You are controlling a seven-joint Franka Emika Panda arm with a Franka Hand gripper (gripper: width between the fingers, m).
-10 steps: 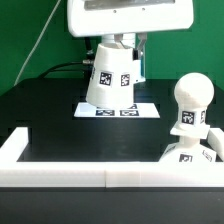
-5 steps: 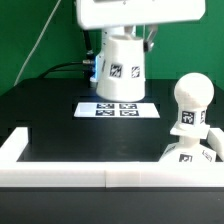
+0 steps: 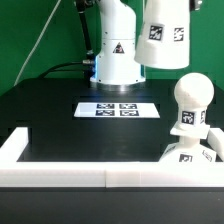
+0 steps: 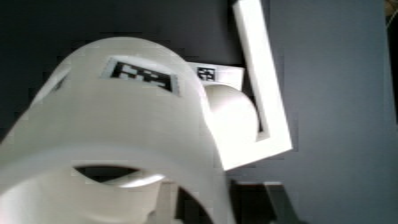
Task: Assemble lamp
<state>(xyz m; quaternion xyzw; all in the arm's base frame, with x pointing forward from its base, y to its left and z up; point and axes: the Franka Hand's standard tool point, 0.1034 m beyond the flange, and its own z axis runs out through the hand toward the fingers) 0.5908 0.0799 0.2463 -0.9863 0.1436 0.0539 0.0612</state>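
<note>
the shade (image 3: 163, 33) hung in the air near the top of the exterior view, toward that view's right, tilted, with one square tag facing the camera and its upper part cut off by the frame edge. it was well clear of the black tabletop (image 3: 60, 115) and above and slightly to the exterior view's left of the bulb (image 3: 190, 103). the bulb stood upright with its neck seated in the base (image 3: 188, 150), and the base sat in the near corner on the exterior view's right, against the white rail (image 3: 70, 172) that bordered the tabletop. the marker board (image 3: 119, 109) lay flat on the tabletop in the middle distance, apart from the lamp parts. behind it rose the white robot arm (image 3: 115, 50), bearing a tag of its own. in the wrist view the shade (image 4: 125, 125) filled most of the picture, very close to the lens, its tag visible on the side and its open end turned toward the camera; the bulb (image 4: 226, 105) and the rail (image 4: 258, 70) showed beyond it. the jaws were almost closed, gripping the shade, which was off the tabletop and close against the wrist camera.
</note>
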